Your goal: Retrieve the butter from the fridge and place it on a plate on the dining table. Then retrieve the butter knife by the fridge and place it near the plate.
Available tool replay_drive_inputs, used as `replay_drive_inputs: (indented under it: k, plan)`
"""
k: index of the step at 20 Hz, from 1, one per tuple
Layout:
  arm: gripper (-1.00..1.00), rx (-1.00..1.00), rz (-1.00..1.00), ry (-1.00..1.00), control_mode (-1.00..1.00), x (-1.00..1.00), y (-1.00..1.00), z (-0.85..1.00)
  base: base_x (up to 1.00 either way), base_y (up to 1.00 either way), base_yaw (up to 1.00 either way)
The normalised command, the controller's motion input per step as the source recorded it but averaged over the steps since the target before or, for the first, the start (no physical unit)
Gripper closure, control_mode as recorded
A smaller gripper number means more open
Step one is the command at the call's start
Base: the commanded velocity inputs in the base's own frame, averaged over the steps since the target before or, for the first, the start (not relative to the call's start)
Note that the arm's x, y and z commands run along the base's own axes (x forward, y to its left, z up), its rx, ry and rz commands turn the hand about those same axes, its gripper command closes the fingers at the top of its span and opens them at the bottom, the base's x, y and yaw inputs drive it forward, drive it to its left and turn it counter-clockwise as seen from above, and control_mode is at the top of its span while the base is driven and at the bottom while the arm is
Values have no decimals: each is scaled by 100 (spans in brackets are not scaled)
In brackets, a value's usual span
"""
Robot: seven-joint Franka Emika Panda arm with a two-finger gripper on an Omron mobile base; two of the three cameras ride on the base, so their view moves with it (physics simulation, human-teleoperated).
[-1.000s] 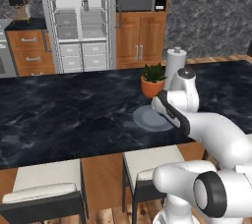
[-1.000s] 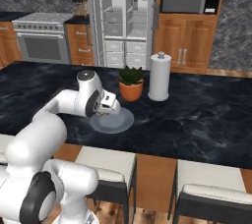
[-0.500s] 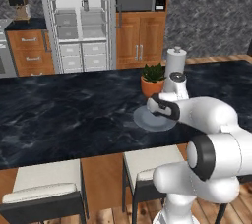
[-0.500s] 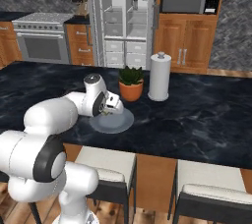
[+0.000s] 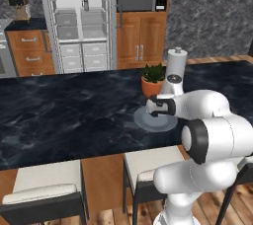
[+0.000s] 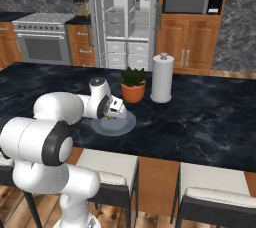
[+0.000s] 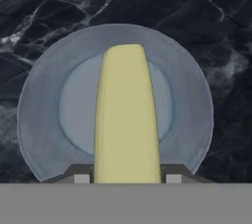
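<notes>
Table [image 5: 74, 115] carries the plate [image 7: 44, 115], which sits directly under the tool [image 7: 127, 179]. Tool pinches the butter [image 7: 127, 120], whose long axis points straight out along the fingers, over the plate's centre (contact with plate unclear), so release is straight down.

The arm [image 5: 207, 135] is glossy white, built of fat rounded links like swollen tubes, with smooth shells and no visible cables or screws. Dark grey to black rings mark the joints: one broad black disc caps the big elbow link in each base view, and a thinner dark band circles the wrist. The end effector [image 6: 111, 116] has a small white boxy body with dark patches on its face. In the hand view its two fingertips [image 7: 78, 175] are short, dark grey, with pale square pads.
</notes>
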Motion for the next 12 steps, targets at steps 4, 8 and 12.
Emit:
replay_drive_inputs:
  k: [4, 8, 12]
  plan:
    - [100, 0, 0, 0, -100, 0, 0, -33, 0, 0, 0]
    - [100, 0, 0, 0, -100, 0, 0, -28, 0, 0, 0]
    - [100, 0, 0, 0, -100, 0, 0, -23, 0, 0, 0]
